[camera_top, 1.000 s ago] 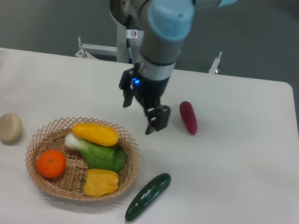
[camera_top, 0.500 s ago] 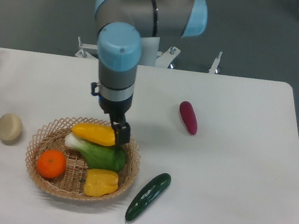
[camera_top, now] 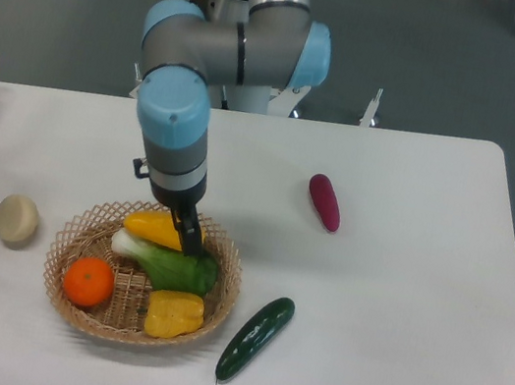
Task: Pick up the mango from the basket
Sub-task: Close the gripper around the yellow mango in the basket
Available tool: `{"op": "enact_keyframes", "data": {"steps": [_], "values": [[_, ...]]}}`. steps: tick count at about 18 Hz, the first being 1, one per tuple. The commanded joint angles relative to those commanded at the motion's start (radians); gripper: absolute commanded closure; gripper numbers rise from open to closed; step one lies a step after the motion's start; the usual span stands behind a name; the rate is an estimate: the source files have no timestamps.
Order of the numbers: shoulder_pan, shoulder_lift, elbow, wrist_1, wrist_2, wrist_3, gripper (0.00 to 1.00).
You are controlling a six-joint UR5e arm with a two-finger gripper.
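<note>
Lowered since a moment ago, jaws [camera_top: 186, 233] are still above the mango [camera_top: 153, 227] in the basket [camera_top: 219, 296], closure indiscernible.

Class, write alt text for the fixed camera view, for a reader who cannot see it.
A robot arm's gripper reaches down toward a yellow mango in a round wicker basket that also holds an orange, a leafy green vegetable and a yellow bell pepper. On the white table nearby lie a cucumber and a purple vegetable.
</note>
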Motion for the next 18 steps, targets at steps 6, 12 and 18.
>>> {"op": "enact_keyframes", "data": {"steps": [6, 12, 18], "values": [[-0.005, -0.021, -0.005, -0.002, 0.014, 0.000, 0.00], [-0.017, -0.046, -0.005, -0.003, 0.029, -0.002, 0.00], [-0.020, -0.049, -0.011, -0.009, 0.032, -0.002, 0.00]]}}
